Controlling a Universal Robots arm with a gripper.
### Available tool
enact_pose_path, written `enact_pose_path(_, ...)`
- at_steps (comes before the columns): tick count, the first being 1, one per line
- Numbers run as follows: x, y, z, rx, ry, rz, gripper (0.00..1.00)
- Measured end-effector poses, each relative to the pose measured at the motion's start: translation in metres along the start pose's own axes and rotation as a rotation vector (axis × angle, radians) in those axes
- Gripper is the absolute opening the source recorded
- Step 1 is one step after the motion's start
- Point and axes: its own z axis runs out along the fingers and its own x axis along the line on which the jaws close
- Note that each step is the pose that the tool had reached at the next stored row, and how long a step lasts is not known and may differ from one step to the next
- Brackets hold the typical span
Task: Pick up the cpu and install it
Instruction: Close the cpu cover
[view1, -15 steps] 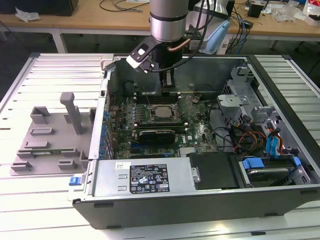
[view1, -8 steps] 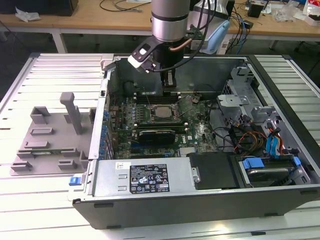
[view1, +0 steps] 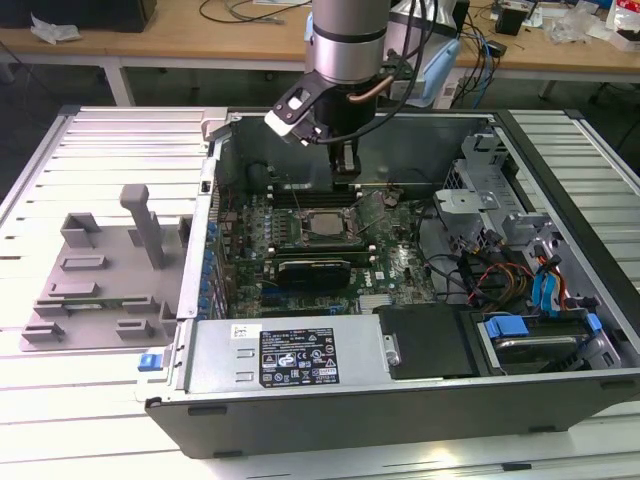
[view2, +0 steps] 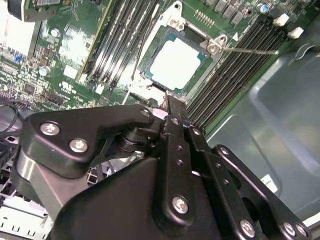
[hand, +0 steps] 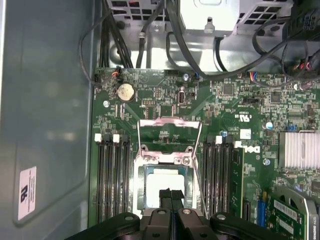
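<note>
The cpu (view1: 322, 224) lies flat inside the black socket frame on the green motherboard (view1: 400, 262), its silvery top facing up. Both wrist views show the cpu (view2: 175, 62) (hand: 162, 177) seated square in the socket with nothing holding it. The socket's metal bracket (hand: 169, 131) is swung open and stands away from the chip. My gripper (view1: 346, 170) hangs just above the far edge of the socket. Its black fingers (view2: 170, 102) are pressed together, and in the first wrist view the gripper (hand: 170, 192) is shut with nothing between the tips.
Memory slots (hand: 112, 180) flank the socket on both sides. A grey plastic tray (view1: 100, 270) with raised blocks sits outside the case at the exterior view's left. Cables (view1: 490, 275) and drive bays (view1: 530, 330) are at the right, and the case wall (hand: 45, 115) runs close by.
</note>
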Motion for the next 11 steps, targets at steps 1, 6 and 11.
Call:
enact_pose_path(1, -0.0001, 0.0041, 0.0002, 0.0, 0.0, 0.0, 0.11)
enact_pose_path(6, -0.0005, 0.0153, 0.0007, 0.0, 0.0, 0.0, 0.11)
enact_pose_path(11, -0.0007, 0.0221, 0.001, 0.0, 0.0, 0.0, 0.11)
